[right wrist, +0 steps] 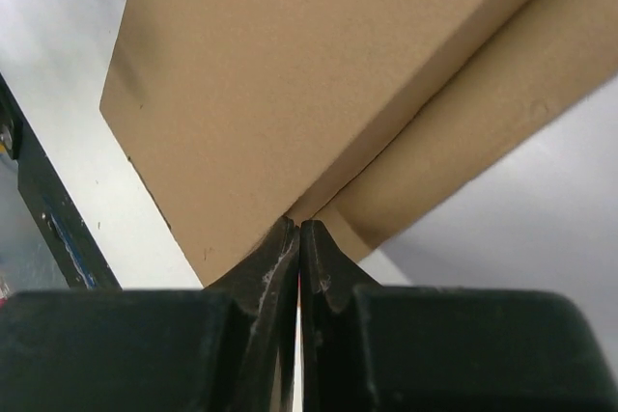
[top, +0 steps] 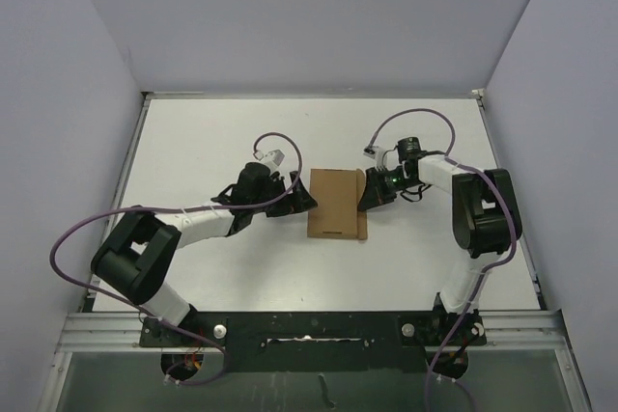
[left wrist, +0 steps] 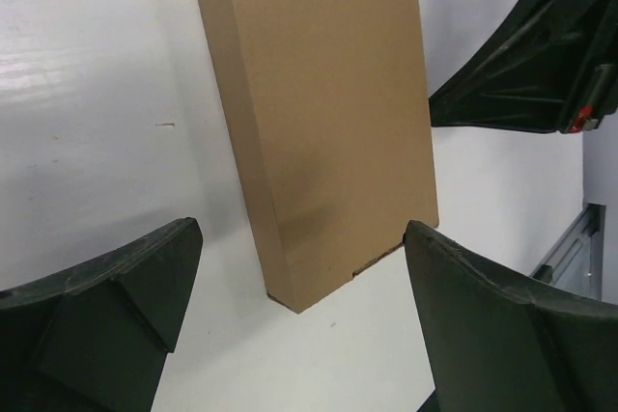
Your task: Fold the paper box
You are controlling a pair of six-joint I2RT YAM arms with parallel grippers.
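The white, smooth table [top: 212, 142] carries everything, with pale walls on three sides. The two arms reach in from the near edge and meet at the middle, so that each can work one side of the job.

The paper box [top: 333, 202] lies flat at the centre of the table, between the two grippers. It is plain brown matt cardboard, a shallow rectangle with sharp folded edges, its long sides running near to far. A narrow flap [right wrist: 463, 142] lies out along its right side, not yet tucked in, so the folding looks close to done but not finished.

The left gripper [top: 301, 200] sits just left of the box with its jaws spread wide. Its dark plastic fingers [left wrist: 106, 315] stand on either side of the box's end without touching it, likely ready to steady it.

The right gripper [right wrist: 299, 227] is almost closed, most likely with the cardboard flap between its jaws. Its tips point into the crease where flap meets box, probably to work the flap.
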